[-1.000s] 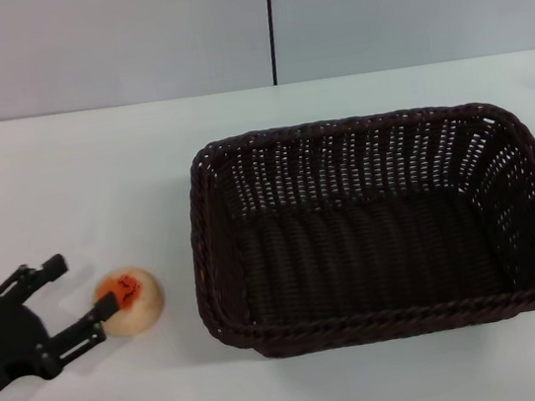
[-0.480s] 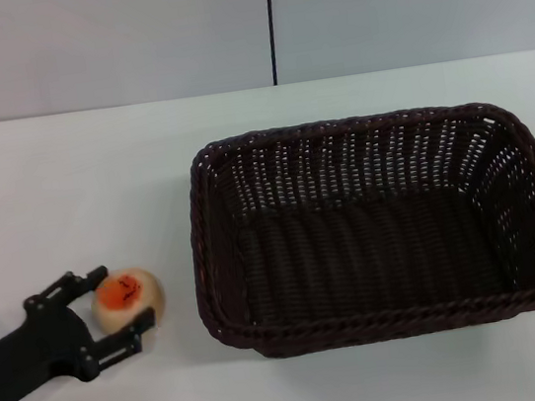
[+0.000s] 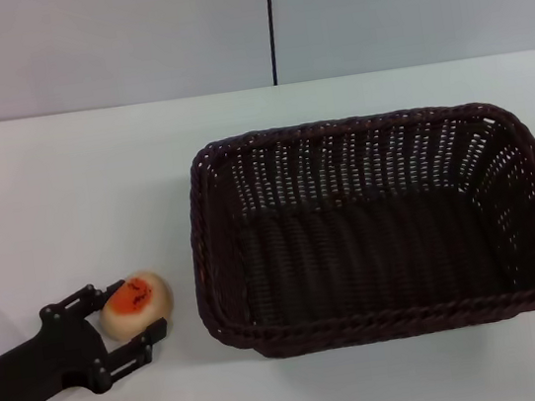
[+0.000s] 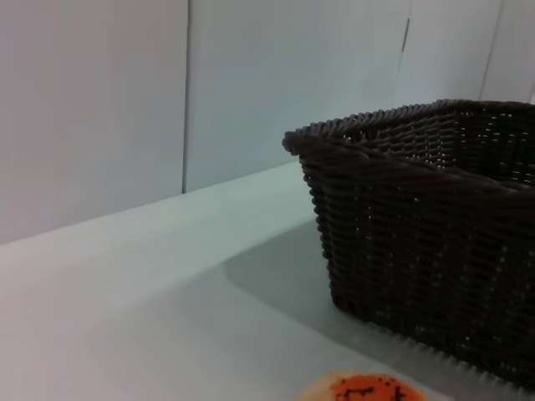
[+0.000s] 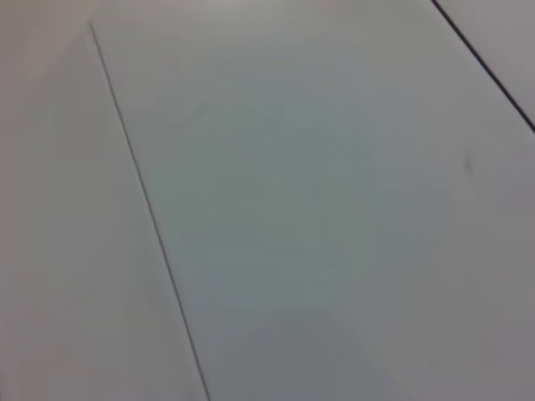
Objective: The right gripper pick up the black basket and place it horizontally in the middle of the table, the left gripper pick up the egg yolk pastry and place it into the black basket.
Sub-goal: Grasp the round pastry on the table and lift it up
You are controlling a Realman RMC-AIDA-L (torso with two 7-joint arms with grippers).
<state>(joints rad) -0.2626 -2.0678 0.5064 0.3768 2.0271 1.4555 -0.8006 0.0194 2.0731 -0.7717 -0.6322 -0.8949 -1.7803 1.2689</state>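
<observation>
Two fingers of left pincer (image 3: 130,318) sit either side of egg yolk pastry (image 3: 136,301) on tabletop (image 3: 69,208), apart, not clamped. Black basket (image 3: 381,229) just beside, w/ high rim. Close gently, lift clear of rim before crossing. Right pincer not visible.

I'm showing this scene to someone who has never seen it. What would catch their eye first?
The large dark woven wicker basket dominates the right half of the white table, standing empty and open side up. Next comes the small round beige pastry with an orange-red top near the table's front left, just left of the basket. The black two-fingered left gripper has a finger on either side of it; the right gripper is out of view.
</observation>
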